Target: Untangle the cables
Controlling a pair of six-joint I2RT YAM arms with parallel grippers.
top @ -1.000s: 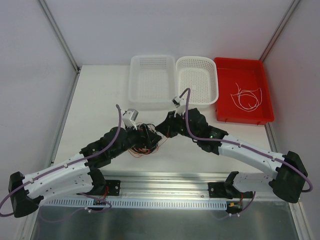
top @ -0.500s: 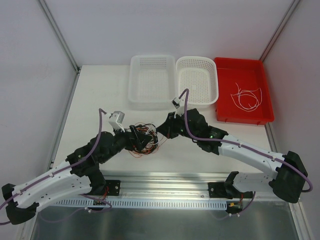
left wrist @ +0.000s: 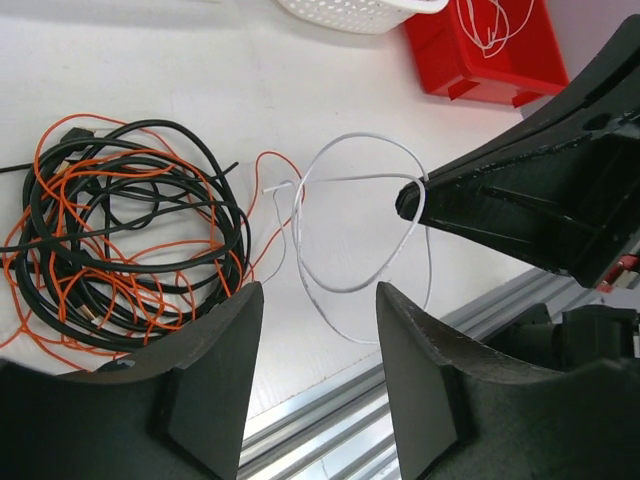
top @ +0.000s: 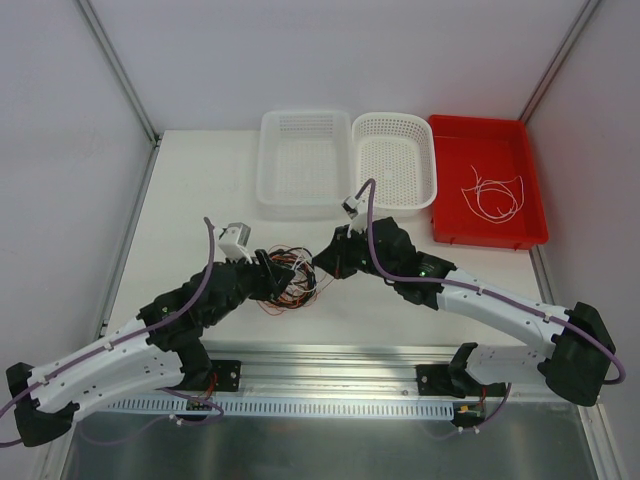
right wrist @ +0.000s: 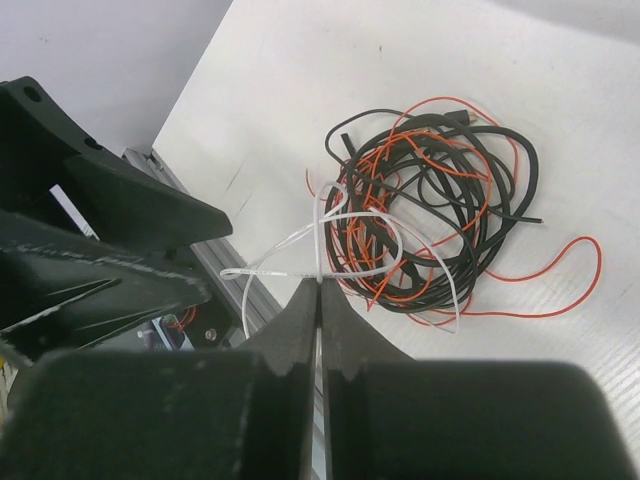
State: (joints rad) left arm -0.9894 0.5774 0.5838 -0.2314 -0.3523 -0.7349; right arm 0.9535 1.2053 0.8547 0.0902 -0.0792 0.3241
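White thin wire [right wrist: 270, 272] is sitting pinched in the clenched right gripper [right wrist: 320, 285], looping just ahead of it. Released left gripper [left wrist: 320, 310] is hovering over the table. The black-and-orange cable tangle [left wrist: 130, 240] is lying beneath its fingertips, with bare white tabletop [left wrist: 300, 80] running beyond and the aluminium rail edge [left wrist: 325, 420] close behind.

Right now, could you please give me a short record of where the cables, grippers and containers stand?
right gripper: shut on the white cable, beside the tangle
left gripper: open, empty, above the table near the tangle
tangle: black and orange cables looped together, the white cable overlapping them
red tray: holds a second white cable
baskets: left basket and right basket, nothing visible inside
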